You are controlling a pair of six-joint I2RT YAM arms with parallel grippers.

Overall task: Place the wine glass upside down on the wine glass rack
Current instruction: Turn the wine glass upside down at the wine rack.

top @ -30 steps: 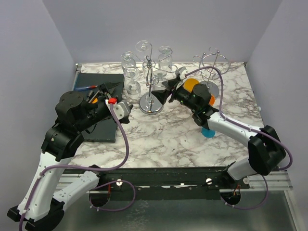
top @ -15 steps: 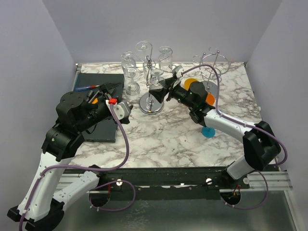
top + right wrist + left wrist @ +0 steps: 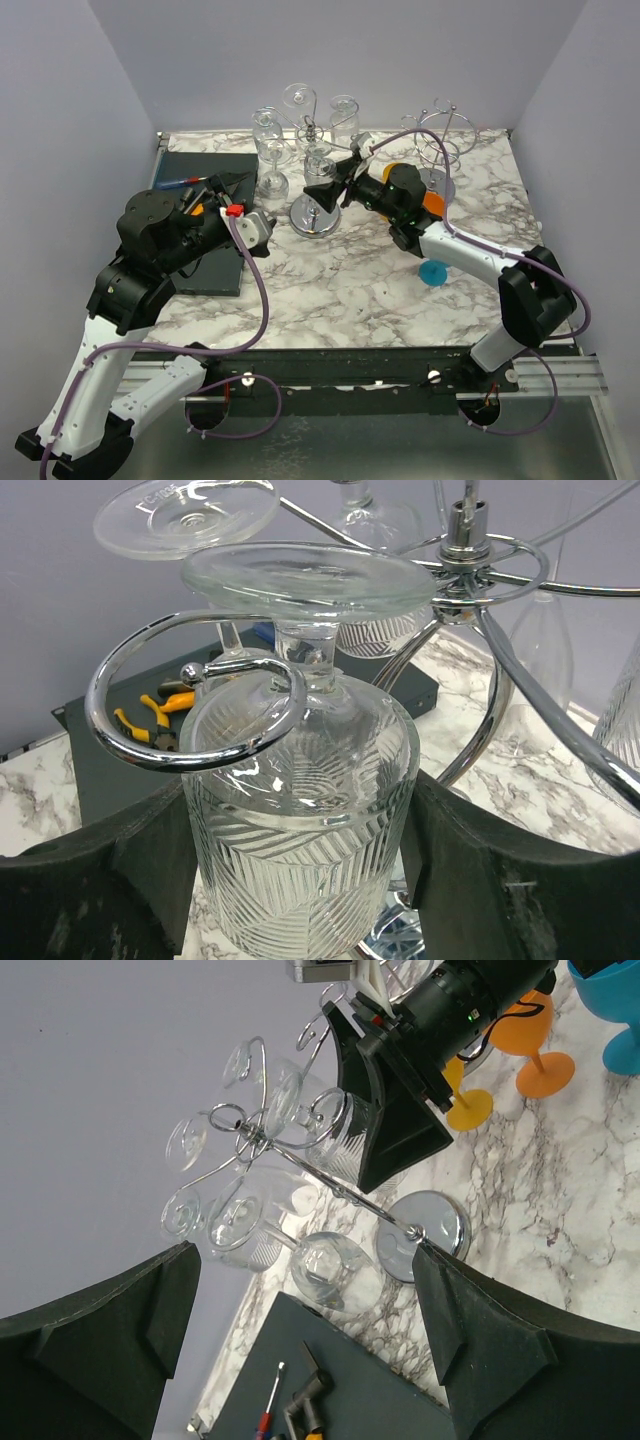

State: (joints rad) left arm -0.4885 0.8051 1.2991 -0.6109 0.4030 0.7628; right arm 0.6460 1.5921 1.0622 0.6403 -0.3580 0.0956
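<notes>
Upside down, the wine glass [image 3: 300, 810] is clamped in the right gripper [image 3: 300, 870], stem inside a hook of the rack [image 3: 470, 570]; the left gripper [image 3: 305, 1260] gapes open.

Left arm [image 3: 150, 235] and right arm [image 3: 470, 258]: white link shells alternating with black, rounded joint housings. A lilac cable [image 3: 266, 300] follows each arm in loose loops; on the left arm it terminates at a red connector [image 3: 233, 210]. Left gripper [image 3: 305, 1260] and right gripper [image 3: 300, 880]: matte black, wedge-shaped fingers [image 3: 480, 1340], filling the lower corners of both wrist views.
</notes>
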